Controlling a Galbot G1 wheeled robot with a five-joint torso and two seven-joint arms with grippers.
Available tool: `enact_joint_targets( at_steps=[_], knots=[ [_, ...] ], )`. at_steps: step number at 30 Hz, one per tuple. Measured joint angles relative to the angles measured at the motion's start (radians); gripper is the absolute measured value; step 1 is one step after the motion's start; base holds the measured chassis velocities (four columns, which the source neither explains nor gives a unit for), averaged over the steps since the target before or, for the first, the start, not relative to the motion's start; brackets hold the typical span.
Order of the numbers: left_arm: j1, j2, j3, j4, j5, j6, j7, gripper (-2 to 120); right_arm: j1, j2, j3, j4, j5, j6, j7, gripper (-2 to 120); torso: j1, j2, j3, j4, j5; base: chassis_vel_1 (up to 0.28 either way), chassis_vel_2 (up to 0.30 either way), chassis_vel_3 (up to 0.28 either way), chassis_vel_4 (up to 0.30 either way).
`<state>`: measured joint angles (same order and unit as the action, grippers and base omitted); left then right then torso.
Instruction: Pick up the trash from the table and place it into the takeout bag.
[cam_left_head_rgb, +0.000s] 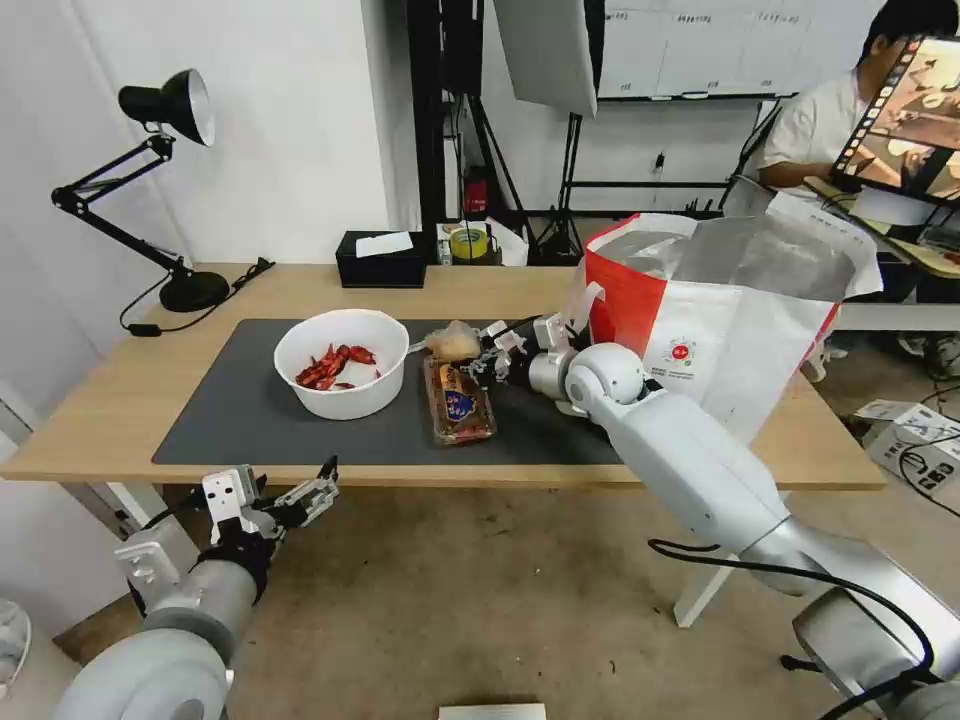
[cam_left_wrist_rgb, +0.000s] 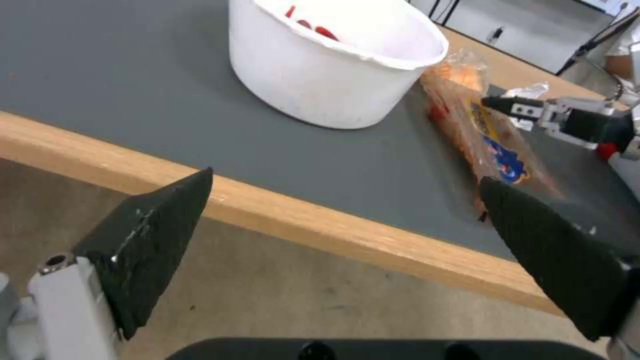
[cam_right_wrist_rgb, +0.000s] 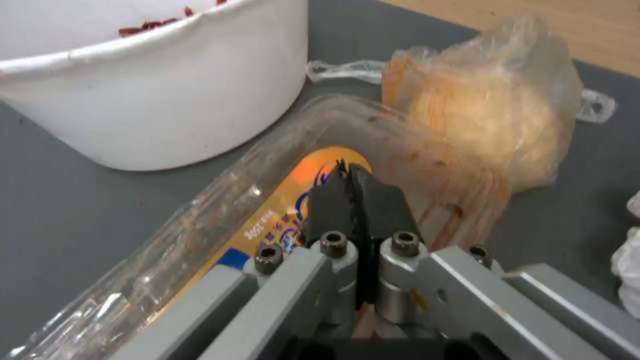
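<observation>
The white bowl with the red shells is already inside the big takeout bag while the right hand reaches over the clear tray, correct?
Not quite. The white bowl sits on the dark mat of the table, left of the clear tray, as the head view shows. The takeout bag stands at the right. The right hand does reach over the tray.

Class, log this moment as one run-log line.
right tool: shut, over clear tray | left tool: open, in front of table edge | white bowl, small bag: on mat | takeout bag: standing
</observation>
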<state>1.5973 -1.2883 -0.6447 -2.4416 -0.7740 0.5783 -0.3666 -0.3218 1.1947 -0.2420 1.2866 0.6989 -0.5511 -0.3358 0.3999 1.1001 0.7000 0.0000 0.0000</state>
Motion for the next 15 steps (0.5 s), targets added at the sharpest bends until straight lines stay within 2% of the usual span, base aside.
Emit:
enact_joint_targets(
  at_steps=[7, 15],
  knots=[
    [-0.016, 0.011, 0.02, 0.018, -0.014, -0.012, 0.001, 100, -0.008, 0.0, 0.001, 0.004, 0.002, -0.006, 0.014, 0, 0.0, 0.0, 0.0, 0.0, 0.0, 0.0, 0.0, 0.0, 0.0],
    [-0.056, 0.047, 0.04, 0.044, -0.091, -0.03, 0.002, 100, -0.015, 0.009, 0.003, 0.001, 0.003, -0.008, 0.025, 0, 0.0, 0.0, 0.0, -0.0001, -0.0001, 0.0, 0.0, 0.0, 0.0]
  ],
)
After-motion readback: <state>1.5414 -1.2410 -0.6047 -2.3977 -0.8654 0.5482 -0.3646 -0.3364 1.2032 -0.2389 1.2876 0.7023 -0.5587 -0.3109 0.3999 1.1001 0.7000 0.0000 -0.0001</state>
